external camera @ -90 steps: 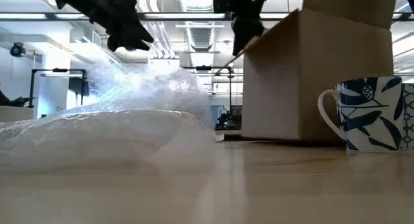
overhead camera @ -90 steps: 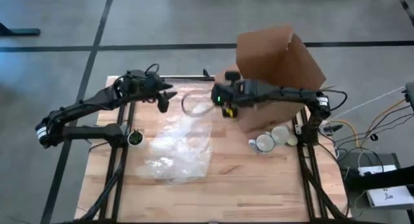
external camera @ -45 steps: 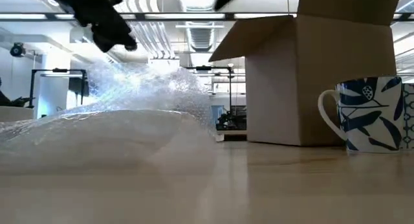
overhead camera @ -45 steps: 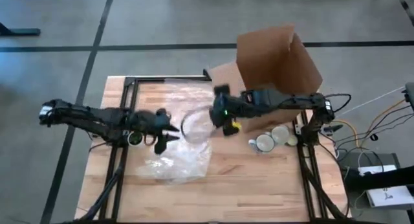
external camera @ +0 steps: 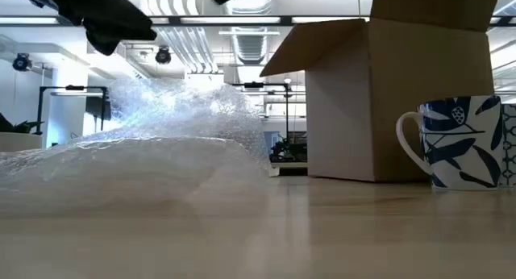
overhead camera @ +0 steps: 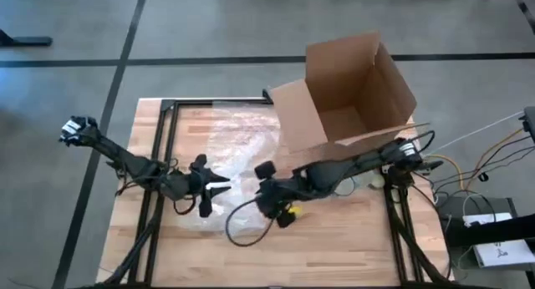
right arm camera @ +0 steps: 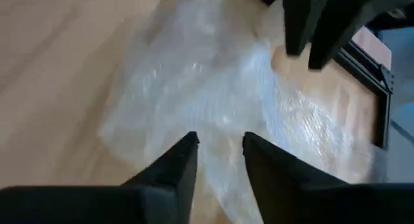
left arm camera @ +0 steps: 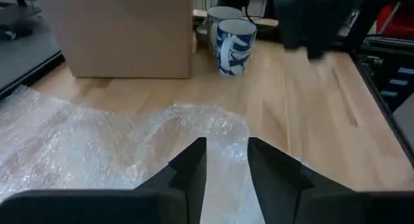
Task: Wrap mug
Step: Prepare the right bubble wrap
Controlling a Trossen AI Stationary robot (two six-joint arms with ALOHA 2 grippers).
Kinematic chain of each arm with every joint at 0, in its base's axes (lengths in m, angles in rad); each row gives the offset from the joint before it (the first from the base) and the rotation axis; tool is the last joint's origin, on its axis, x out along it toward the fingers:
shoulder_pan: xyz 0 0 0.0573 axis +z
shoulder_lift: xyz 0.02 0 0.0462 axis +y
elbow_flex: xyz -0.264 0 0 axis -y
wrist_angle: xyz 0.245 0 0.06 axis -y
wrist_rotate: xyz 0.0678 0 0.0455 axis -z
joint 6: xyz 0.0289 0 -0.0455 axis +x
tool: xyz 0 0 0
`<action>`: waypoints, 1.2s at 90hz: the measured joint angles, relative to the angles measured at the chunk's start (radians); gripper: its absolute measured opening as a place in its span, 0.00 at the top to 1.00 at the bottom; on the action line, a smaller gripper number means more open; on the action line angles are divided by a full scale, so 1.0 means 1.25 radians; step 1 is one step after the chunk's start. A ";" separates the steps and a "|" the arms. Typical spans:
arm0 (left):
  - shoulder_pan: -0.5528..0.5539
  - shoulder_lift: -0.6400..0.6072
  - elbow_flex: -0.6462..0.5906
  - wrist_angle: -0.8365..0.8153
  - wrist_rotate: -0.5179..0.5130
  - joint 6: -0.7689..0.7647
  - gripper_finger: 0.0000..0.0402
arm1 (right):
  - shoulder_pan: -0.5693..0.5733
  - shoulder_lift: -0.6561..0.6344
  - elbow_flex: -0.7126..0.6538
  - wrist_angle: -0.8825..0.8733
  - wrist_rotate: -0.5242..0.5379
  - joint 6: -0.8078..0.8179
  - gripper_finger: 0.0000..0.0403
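Note:
A white mug with a blue leaf pattern (external camera: 463, 142) stands upright on the wooden table beside a second mug (left arm camera: 223, 17), next to the open cardboard box (overhead camera: 351, 88). A sheet of clear bubble wrap (overhead camera: 238, 151) lies crumpled across the table's middle. My left gripper (overhead camera: 213, 190) is open above the sheet's near part (left arm camera: 213, 127), with nothing between its fingers. My right gripper (overhead camera: 263, 197) is open too, facing the left gripper across the wrap (right arm camera: 213, 94) and a little above it.
The box (external camera: 387, 93) stands at the table's far right with its flaps up. A black frame rail (overhead camera: 167, 147) runs along the table's left side. A cable loop (overhead camera: 242, 222) hangs from the right arm over the near table. Bare wood (overhead camera: 334, 239) lies at the near right.
Both grippers have come from the far side of the table toward its near edge and lower, over the bubble wrap. My right gripper has left the box and swung toward the table's left. They now face each other closely above the sheet's near part.

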 joint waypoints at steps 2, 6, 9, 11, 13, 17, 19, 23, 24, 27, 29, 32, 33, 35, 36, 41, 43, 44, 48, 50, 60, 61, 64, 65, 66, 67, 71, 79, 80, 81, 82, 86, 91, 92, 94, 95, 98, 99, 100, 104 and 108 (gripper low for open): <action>0.000 0.001 -0.004 0.003 0.000 -0.001 0.75 | -0.002 0.010 0.000 0.009 -0.001 0.011 0.68; 0.000 0.002 -0.012 0.009 0.000 -0.004 0.75 | -0.007 0.029 0.000 0.021 -0.002 0.038 0.67; 0.000 0.003 -0.020 0.011 0.003 -0.004 0.75 | -0.010 0.042 0.000 0.026 -0.002 0.056 0.66; 0.000 0.004 -0.025 0.011 0.006 -0.005 0.75 | -0.013 0.050 0.000 0.028 -0.003 0.066 0.66; 0.000 0.006 -0.030 0.011 0.008 -0.005 0.75 | -0.017 0.059 0.000 0.030 -0.002 0.082 0.66; 0.000 0.013 -0.041 0.013 0.010 -0.012 0.75 | -0.024 0.076 0.000 0.036 -0.002 0.105 0.66; 0.000 0.017 -0.047 0.014 0.010 -0.013 0.75 | -0.028 0.085 0.000 0.039 -0.002 0.118 0.67; 0.000 0.022 -0.057 0.013 0.011 -0.013 0.75 | -0.035 0.103 0.000 0.047 -0.001 0.138 0.68; 0.000 0.022 -0.059 0.012 0.011 -0.012 0.75 | -0.037 0.108 0.000 0.050 -0.001 0.142 0.68; 0.000 0.024 -0.065 0.013 0.011 -0.005 0.75 | -0.042 0.120 0.000 0.059 0.003 0.159 0.69; 0.000 0.025 -0.068 0.013 0.011 -0.002 0.75 | -0.047 0.127 -0.001 0.064 0.004 0.165 0.69; 0.001 0.025 -0.072 0.013 0.009 0.005 0.75 | -0.052 0.136 -0.001 0.071 0.004 0.178 0.71; 0.001 0.025 -0.072 0.013 0.008 0.007 0.75 | -0.054 0.139 -0.001 0.073 0.004 0.181 0.71; 0.001 0.025 -0.073 0.013 0.006 0.013 0.75 | -0.057 0.143 -0.001 0.080 0.004 0.187 0.71; 0.001 0.025 -0.074 0.013 0.006 0.017 0.75 | -0.059 0.145 -0.001 0.084 0.004 0.193 0.72; 0.001 0.023 -0.074 0.014 0.005 0.036 0.76 | -0.067 0.153 0.002 0.096 -0.001 0.213 0.74; 0.002 0.021 -0.074 0.015 0.004 0.044 0.76 | -0.071 0.156 0.006 0.096 -0.007 0.222 0.74; 0.002 0.020 -0.074 0.016 0.002 0.049 0.76 | -0.072 0.159 0.009 0.096 -0.012 0.224 0.75; 0.002 0.017 -0.074 0.018 -0.007 0.063 0.76 | -0.078 0.168 0.018 0.101 -0.045 0.238 0.76; 0.002 0.016 -0.074 0.018 -0.015 0.069 0.76 | -0.081 0.171 0.019 0.105 -0.068 0.243 0.77; 0.002 0.012 -0.074 0.018 -0.075 0.087 0.76 | -0.091 0.191 0.022 0.141 -0.192 0.259 0.83; 0.002 0.012 -0.074 0.018 -0.081 0.087 0.76 | -0.091 0.192 0.022 0.144 -0.201 0.259 0.84; 0.002 0.012 -0.074 0.017 -0.098 0.090 0.76 | -0.092 0.195 0.022 0.148 -0.225 0.258 0.87; 0.002 0.011 -0.074 0.017 -0.103 0.091 0.76 | -0.092 0.196 0.022 0.148 -0.230 0.258 0.88; 0.002 0.011 -0.074 0.017 -0.109 0.092 0.76 | -0.092 0.196 0.022 0.149 -0.232 0.258 0.89; 0.002 0.011 -0.074 0.017 -0.115 0.093 0.76 | -0.092 0.197 0.022 0.149 -0.234 0.258 0.90; 0.002 0.010 -0.074 0.018 -0.128 0.103 0.77 | -0.092 0.198 0.023 0.148 -0.234 0.257 0.95; 0.002 0.008 -0.074 0.018 -0.142 0.111 0.78 | -0.094 0.196 0.023 0.144 -0.218 0.248 0.99; 0.002 0.007 -0.074 0.018 -0.143 0.111 0.78 | -0.094 0.194 0.023 0.144 -0.210 0.248 0.99; 0.002 0.006 -0.074 0.018 -0.143 0.111 0.78 | -0.094 0.192 0.023 0.143 -0.201 0.248 0.99; 0.002 0.005 -0.074 0.018 -0.143 0.111 0.78 | -0.094 0.189 0.023 0.141 -0.191 0.246 0.99; 0.002 0.002 -0.074 0.018 -0.143 0.115 0.79 | -0.094 0.171 0.023 0.126 -0.143 0.235 0.99; 0.002 -0.001 -0.074 0.019 -0.145 0.121 0.80 | -0.094 0.140 0.032 0.106 -0.070 0.210 1.00; 0.002 -0.001 -0.074 0.019 -0.144 0.122 0.80 | -0.092 0.133 0.034 0.103 -0.054 0.205 1.00; 0.002 -0.002 -0.074 0.019 -0.144 0.123 0.81 | -0.090 0.119 0.038 0.097 -0.017 0.200 1.00; 0.002 -0.003 -0.074 0.018 -0.144 0.124 0.81 | -0.090 0.111 0.039 0.096 0.003 0.198 1.00; 0.002 -0.004 -0.074 0.019 -0.144 0.125 0.81 | -0.089 0.085 0.040 0.087 0.062 0.191 1.00; 0.002 -0.005 -0.074 0.020 -0.144 0.125 0.81 | -0.088 0.076 0.040 0.082 0.082 0.189 1.00; 0.002 -0.005 -0.074 0.020 -0.145 0.125 0.81 | -0.088 0.068 0.040 0.077 0.098 0.186 1.00; 0.002 -0.006 -0.074 0.019 -0.145 0.127 0.81 | -0.088 0.039 0.040 0.071 0.158 0.181 1.00; 0.002 -0.006 -0.074 0.019 -0.145 0.129 0.81 | -0.088 0.008 0.040 0.063 0.191 0.182 1.00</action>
